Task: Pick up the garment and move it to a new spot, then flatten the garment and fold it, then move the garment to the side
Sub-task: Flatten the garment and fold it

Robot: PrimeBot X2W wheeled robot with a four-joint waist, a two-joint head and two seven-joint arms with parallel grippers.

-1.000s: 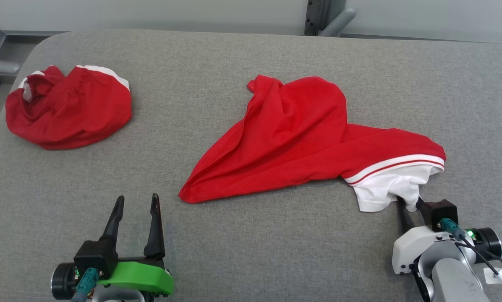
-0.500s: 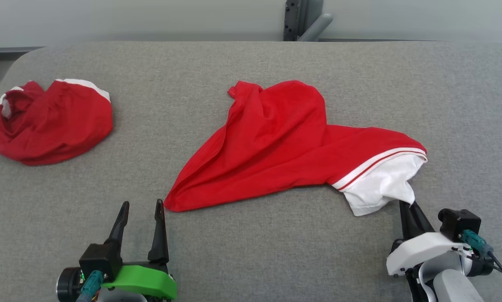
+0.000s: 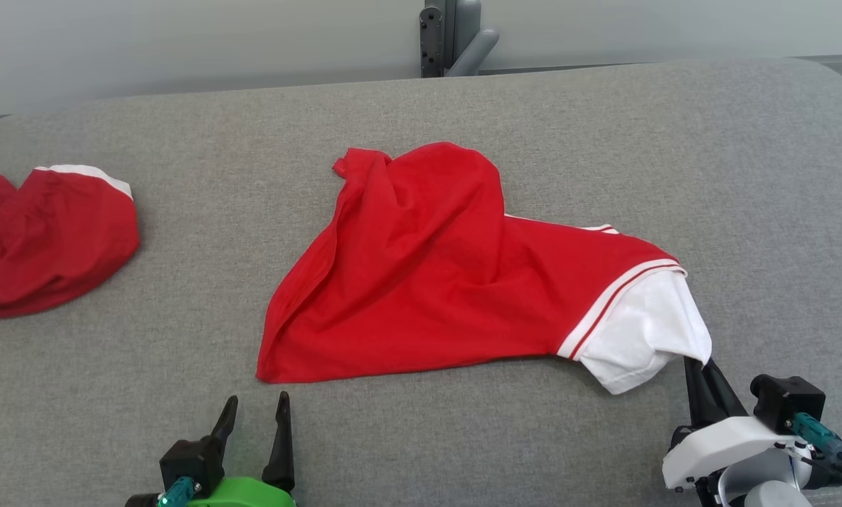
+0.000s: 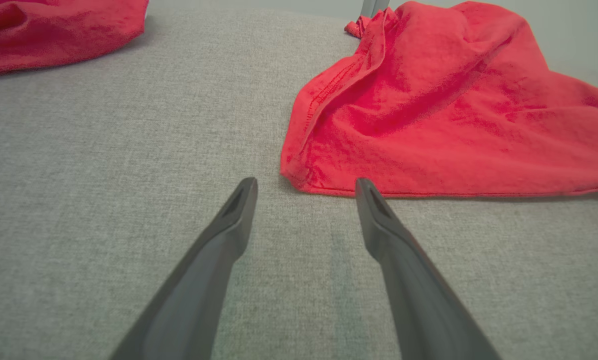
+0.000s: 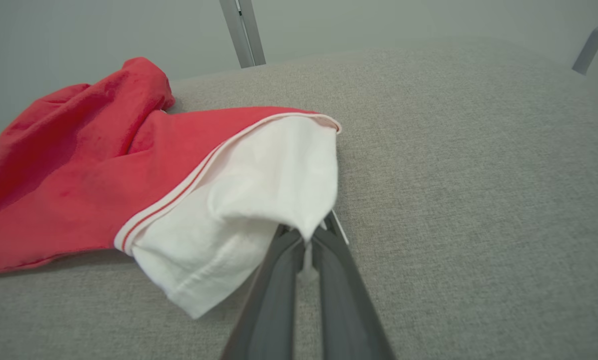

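The right end effector (image 3: 697, 363) clamps the white sleeve (image 3: 639, 338) of the red shirt (image 3: 428, 282), probably to pull it flat; the left end effector (image 3: 258, 400) sits wide open, empty.

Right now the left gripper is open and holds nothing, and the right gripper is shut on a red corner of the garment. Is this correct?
Not quite. The right gripper is shut on the white end of the garment, not on a red corner; the right wrist view shows it. The left gripper is indeed open and holds nothing.
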